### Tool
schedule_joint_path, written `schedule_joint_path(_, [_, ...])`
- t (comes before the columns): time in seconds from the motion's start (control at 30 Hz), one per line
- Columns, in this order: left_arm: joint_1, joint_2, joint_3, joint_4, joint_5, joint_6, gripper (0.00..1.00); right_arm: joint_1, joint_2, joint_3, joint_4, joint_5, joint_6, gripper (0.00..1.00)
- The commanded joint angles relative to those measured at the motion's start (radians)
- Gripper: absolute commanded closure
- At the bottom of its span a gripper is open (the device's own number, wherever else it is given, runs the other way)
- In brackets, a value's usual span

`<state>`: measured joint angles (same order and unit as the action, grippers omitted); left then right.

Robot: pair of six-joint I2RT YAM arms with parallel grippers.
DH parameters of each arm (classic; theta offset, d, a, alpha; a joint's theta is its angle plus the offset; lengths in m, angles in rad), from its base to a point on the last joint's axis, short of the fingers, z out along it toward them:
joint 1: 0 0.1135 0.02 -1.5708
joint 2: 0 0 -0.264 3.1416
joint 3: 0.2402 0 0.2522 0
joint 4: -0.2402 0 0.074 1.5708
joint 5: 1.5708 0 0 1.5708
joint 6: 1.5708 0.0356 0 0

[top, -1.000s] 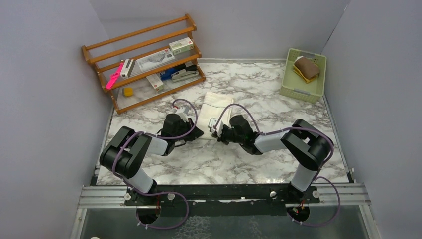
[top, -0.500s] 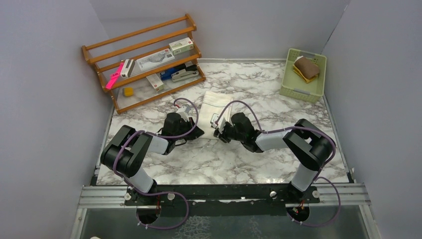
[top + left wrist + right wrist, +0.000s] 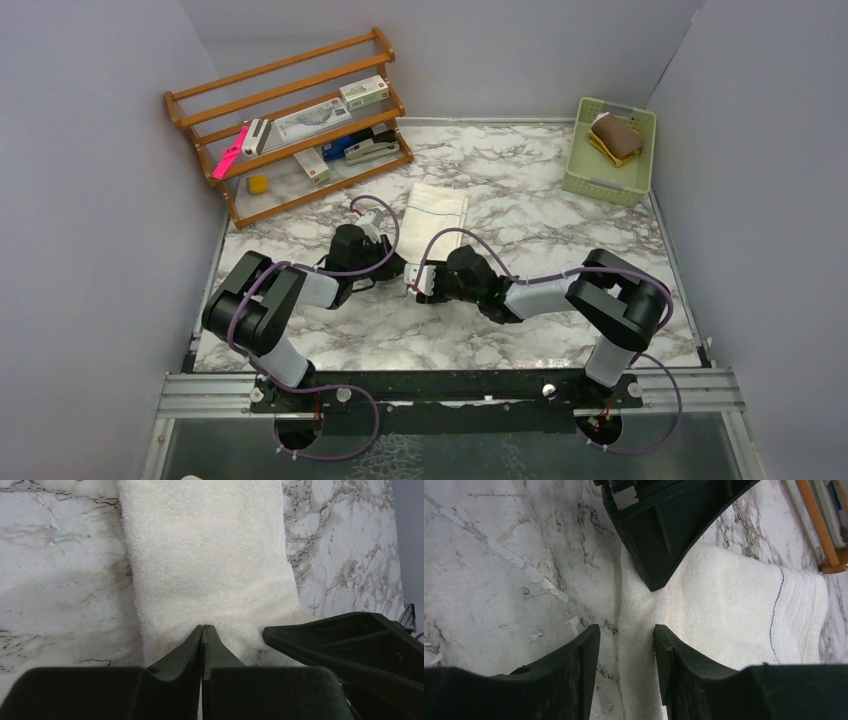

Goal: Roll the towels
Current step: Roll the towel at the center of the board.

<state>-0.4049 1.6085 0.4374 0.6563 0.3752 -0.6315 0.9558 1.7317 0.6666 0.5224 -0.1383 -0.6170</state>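
Left tool [image 3: 202,628]: clenched on the near hem of the cream towel [image 3: 205,555], cloth puckered there. Right tool [image 3: 626,642]: released, set astride the same hem, just beside. Towel is laid flat on the desk [image 3: 540,200], long axis running far, away from both tools.

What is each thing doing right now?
cream towel: flat on the table, unrolled, near edge pinched.
yellow-brown towel: lying in the green basket.
left tool: shut on the cream towel's near edge.
right tool: open, straddling that same edge.
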Motion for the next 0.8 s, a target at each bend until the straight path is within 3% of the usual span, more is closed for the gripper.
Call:
schedule_joint_path(0.0, [0.007,0.026,0.009,-0.061,-0.004,0.034,0.96,0.009,0.022,0.009,0.003,0.071,-0.07,0.55])
schedule_joint_path(0.13, [0.007,0.035,0.019,-0.066,0.003,0.04,0.96,0.01,-0.003,-0.016,0.058,0.095,-0.09,0.54])
schedule_joint_path(0.3, [0.007,0.054,0.032,-0.07,0.014,0.044,0.96,0.038,-0.076,-0.072,0.151,0.105,-0.144,0.45])
schedule_joint_path(0.77, [0.006,0.068,0.046,-0.084,0.027,0.053,0.96,0.065,0.028,0.058,-0.046,0.111,-0.135,0.51])
